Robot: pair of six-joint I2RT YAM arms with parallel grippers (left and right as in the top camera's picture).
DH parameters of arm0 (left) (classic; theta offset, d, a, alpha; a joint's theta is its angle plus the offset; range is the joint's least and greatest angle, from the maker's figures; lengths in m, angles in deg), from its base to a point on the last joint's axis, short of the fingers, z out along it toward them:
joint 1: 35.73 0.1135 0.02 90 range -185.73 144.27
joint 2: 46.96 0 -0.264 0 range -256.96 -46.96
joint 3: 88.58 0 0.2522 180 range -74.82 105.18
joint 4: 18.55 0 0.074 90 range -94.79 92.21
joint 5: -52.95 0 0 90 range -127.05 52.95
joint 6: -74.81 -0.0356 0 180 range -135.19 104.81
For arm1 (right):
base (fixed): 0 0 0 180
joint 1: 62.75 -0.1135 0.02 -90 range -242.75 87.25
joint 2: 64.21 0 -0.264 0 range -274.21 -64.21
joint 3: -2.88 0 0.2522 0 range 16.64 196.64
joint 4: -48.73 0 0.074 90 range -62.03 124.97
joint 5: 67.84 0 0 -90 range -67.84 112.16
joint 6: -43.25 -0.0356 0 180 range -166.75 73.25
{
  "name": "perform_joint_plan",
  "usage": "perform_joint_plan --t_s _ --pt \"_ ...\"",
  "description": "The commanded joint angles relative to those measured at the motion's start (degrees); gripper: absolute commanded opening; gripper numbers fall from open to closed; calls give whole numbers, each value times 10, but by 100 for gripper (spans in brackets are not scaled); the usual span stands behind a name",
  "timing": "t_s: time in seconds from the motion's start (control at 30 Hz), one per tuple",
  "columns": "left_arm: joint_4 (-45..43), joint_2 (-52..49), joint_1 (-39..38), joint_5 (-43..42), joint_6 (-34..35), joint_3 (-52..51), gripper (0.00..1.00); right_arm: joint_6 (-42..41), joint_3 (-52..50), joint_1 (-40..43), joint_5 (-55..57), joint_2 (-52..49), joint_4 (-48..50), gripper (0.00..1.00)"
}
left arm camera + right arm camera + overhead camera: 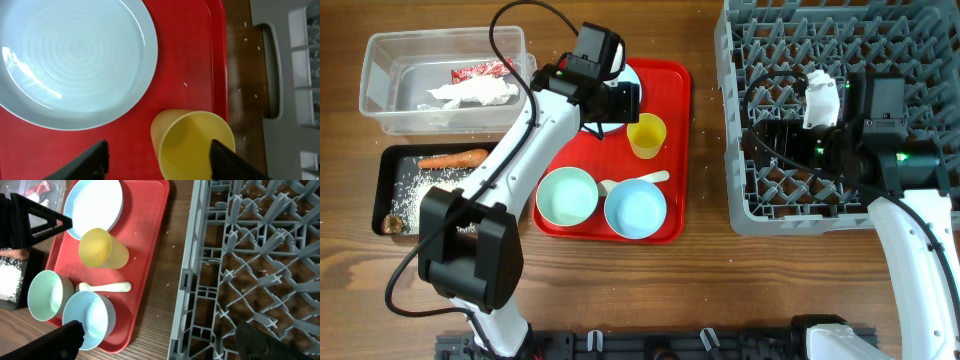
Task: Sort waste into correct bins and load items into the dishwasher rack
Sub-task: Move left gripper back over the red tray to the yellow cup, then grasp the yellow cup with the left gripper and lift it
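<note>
My left gripper (632,103) (160,162) is open over the red tray, with the yellow cup (647,135) (195,145) just inside its right finger and the pale blue plate (630,74) (75,55) partly under it. The green bowl (567,196), blue bowl (635,208) and white spoon (645,180) sit on the tray's near half. My right gripper (765,130) (165,342) is open and empty above the left side of the grey rack (732,150) (190,280). The clear tub (380,100) holds the red wrapper (480,70) and tissue (470,95).
The black tray (380,190) holds the carrot (455,158), rice grains (430,190) and a brown lump (392,224). The red tray (675,100) lies between the bins and the rack. A few rice grains lie on the wood by the rack's edge (280,75).
</note>
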Motion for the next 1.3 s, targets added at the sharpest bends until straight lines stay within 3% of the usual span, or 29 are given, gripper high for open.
perform_joint_plan --t_s 0.0,0.5,0.63,1.27 --pt "5 -5 -14 7 -3 9 59 1 0 2 -9 -5 0 100" --pt "13 -50 -23 14 -3 9 50 2 0 2 -9 -5 -2 100" --pt "9 -50 -23 14 -3 9 38 2 0 2 -9 -5 -2 100" --pt "0 -79 -26 14 -3 9 32 2 0 2 -9 -5 10 100"
